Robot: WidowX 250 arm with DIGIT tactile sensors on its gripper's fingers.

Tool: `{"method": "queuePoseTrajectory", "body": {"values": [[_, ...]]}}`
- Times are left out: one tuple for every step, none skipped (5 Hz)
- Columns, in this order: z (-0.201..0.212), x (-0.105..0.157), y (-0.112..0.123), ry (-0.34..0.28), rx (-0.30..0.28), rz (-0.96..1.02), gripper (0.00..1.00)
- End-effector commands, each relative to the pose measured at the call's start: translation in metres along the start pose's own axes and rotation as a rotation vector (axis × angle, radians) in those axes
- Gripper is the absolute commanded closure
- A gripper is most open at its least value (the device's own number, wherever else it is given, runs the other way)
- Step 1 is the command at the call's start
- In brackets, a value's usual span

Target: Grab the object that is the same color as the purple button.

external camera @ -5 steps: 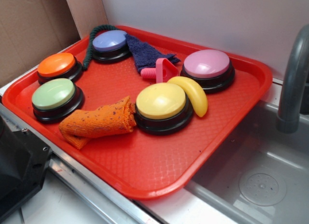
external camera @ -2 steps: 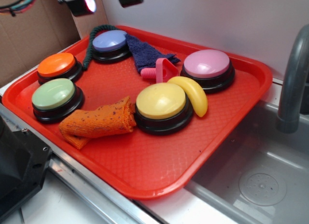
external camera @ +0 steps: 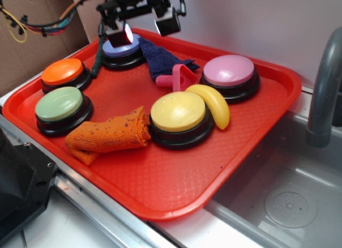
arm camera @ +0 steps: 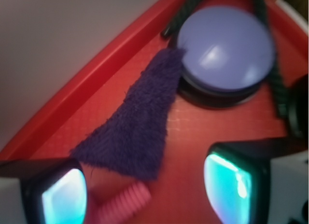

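The gripper (external camera: 143,24) hangs over the back of the red tray (external camera: 160,189), its two fingers spread apart with nothing between them; in the wrist view the lit pads (arm camera: 63,197) sit wide at the bottom corners, framing bare tray and the near edge of the cloth. The thing to take is the dark purple rag (arm camera: 135,132), which lies flat along the tray's back rim, one corner touching the base of the purple button (arm camera: 224,48) and its wider end just beside a pink ribbed toy (arm camera: 123,202). A dark green rope (external camera: 101,47) curls round the far side of that button. From here the risks are mostly about crowding. If the fingers come down too near the button, one could land on the dome or its black base and stop short of the rag. Too far the other way and a finger may catch the pink toy and pinch it along with, or instead of, the cloth. The rag is thin and lies flat on the textured tray, so a shallow close could slip over the pile and come up empty; it probably needs the fingers pressed right down onto the tray. The back rim is also close enough to block a finger.
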State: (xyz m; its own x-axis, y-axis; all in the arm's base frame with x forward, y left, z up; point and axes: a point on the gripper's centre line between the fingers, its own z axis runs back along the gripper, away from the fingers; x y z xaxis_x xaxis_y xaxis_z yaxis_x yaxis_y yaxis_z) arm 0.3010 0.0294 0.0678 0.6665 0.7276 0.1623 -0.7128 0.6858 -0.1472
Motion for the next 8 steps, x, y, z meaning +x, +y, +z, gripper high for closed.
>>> {"method": "queuePoseTrajectory", "body": {"values": [[-0.0315, 0.026, 0.003, -0.052, 0.011, 0.075, 0.0], [-0.036, 0.0264, -0.0003, -0.057, -0.005, 0.08, 0.0], [-0.0383, 0.0292, -0.0005, -0.033, -0.014, 0.102, 0.0], [-0.0382, 0.0284, -0.0013, -0.044, 0.002, 0.133, 0.77], [-0.0384, 0.029, -0.0032, -0.046, 0.024, 0.148, 1.0], [-0.0387, 0.029, -0.0039, -0.051, 0.031, 0.15, 1.0], [-0.039, 0.0287, -0.0048, -0.064, 0.03, 0.14, 1.0], [-0.0387, 0.0281, -0.0053, -0.072, 0.028, 0.134, 1.0]]}}
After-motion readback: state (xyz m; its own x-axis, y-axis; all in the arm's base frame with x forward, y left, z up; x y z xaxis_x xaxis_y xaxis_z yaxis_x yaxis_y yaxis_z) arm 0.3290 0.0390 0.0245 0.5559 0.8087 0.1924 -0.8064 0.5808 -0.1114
